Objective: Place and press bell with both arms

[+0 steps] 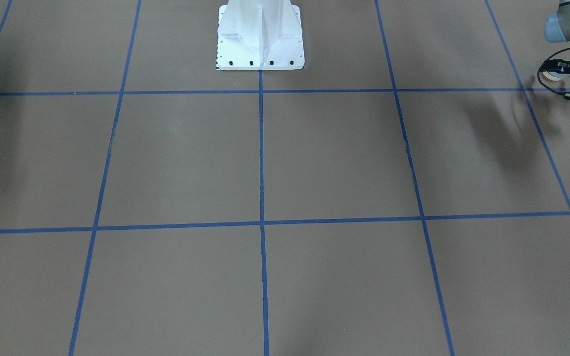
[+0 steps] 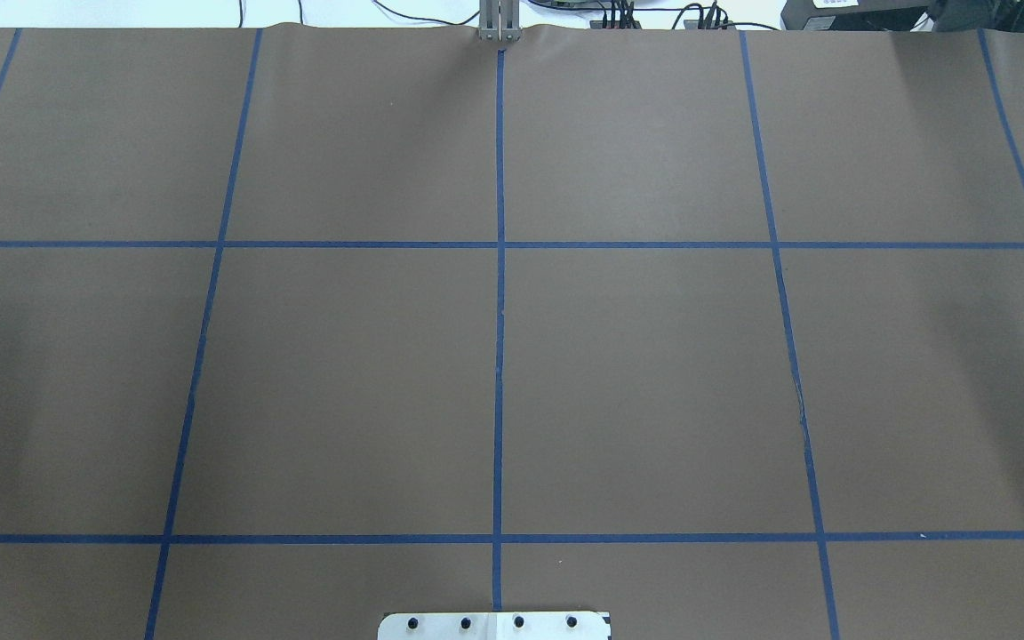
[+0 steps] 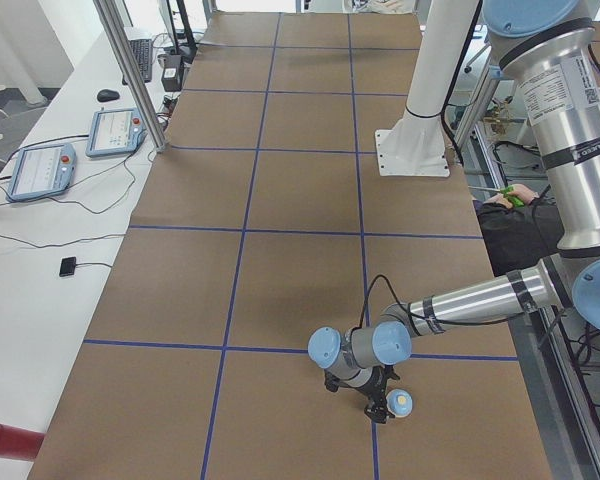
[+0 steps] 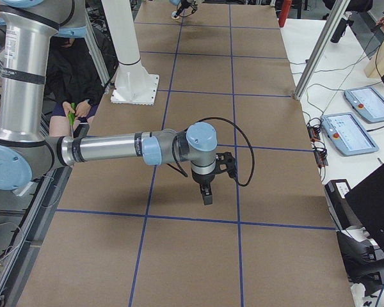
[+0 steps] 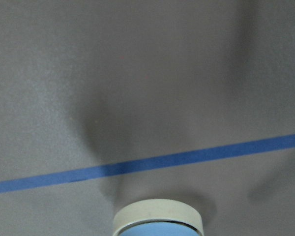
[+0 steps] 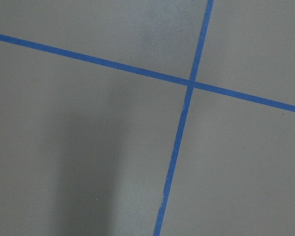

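Over the left end of the brown grid-taped counter (image 2: 654, 356), the left black two-finger gripper (image 1: 558, 74) is open just beside the small light-blue dome-shaped call bell (image 3: 400, 402), while the right black gripper (image 4: 207, 194) hangs point-down over the right end, finger spacing untellable, likely awaiting the press.

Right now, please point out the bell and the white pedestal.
bell (image 3: 401, 403), exterior left view, on its cream button.
white pedestal (image 1: 260, 39), exterior front-facing view, on its flared foot.
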